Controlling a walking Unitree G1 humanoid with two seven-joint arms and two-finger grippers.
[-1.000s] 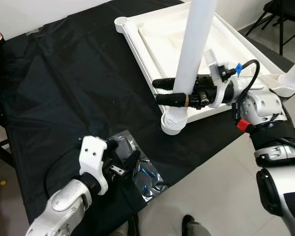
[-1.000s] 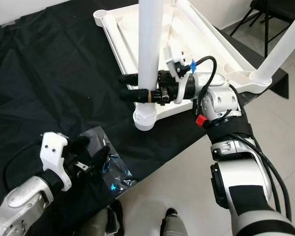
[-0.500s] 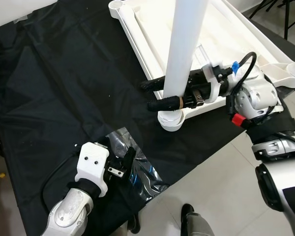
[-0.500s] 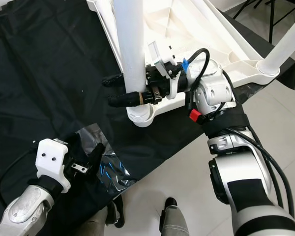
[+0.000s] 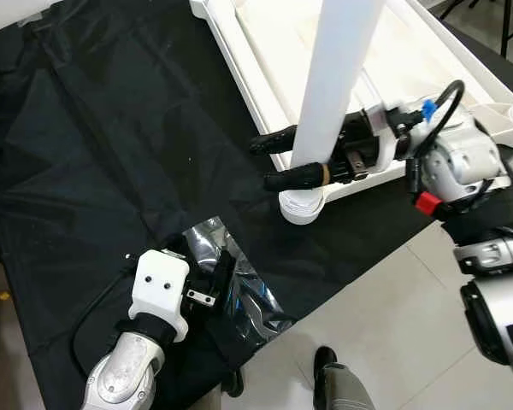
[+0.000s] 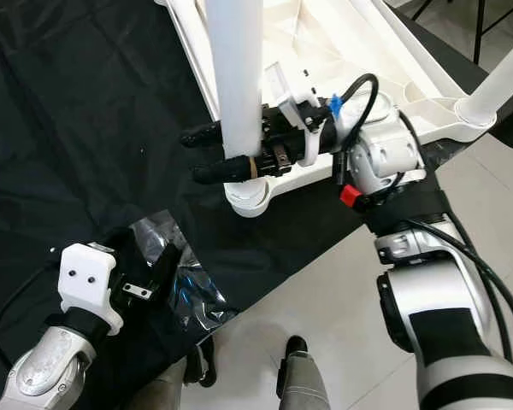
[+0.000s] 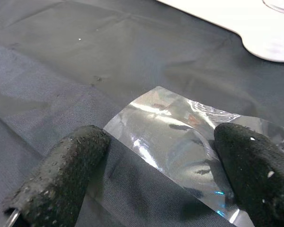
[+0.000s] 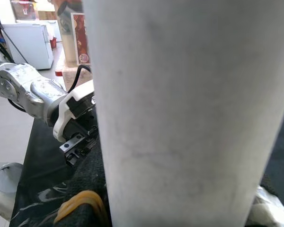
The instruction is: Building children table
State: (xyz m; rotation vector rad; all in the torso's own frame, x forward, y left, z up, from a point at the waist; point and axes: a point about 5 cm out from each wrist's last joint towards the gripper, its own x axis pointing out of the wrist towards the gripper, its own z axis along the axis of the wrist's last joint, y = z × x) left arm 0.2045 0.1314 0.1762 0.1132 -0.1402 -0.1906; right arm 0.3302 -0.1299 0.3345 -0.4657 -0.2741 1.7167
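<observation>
- Black cloth [image 5: 94,171] covers the work surface, wrinkled; pale tile floor [image 5: 385,333] at the near/right edge.
- White kids' tabletop [image 5: 274,51] lies upside down on the cloth, far-right side, underside ribs up. Near corner sits at the cloth's near edge.
- White table leg [image 5: 338,77] stands upright in the corner socket [image 5: 301,205] at that near corner, rising out of the top of the head views. Second leg [image 6: 496,81] stands in the tabletop's right corner.
- Right arm [image 5: 462,162] reaches in from the right. Right gripper [image 5: 303,158] sits on the near leg low down, just above the socket; one black finger either side of the tube, both touching = clamped on the leg. Right wrist cam: leg [image 8: 189,109] very close, finger w/ yellow band beside it.
- Left gripper [image 5: 209,278] low at the near-left over the cloth, white wrist block behind it. Fingers [image 7: 61,175] spread apart, holding nothing, tips either side of the bag edge.
- Clear plastic bag [image 5: 239,282] flat and crinkly on the cloth near the near edge, well apart from the socket. Contents: can't tell.
- Dark shoe [image 5: 325,359] on the floor at the bottom edge.
</observation>
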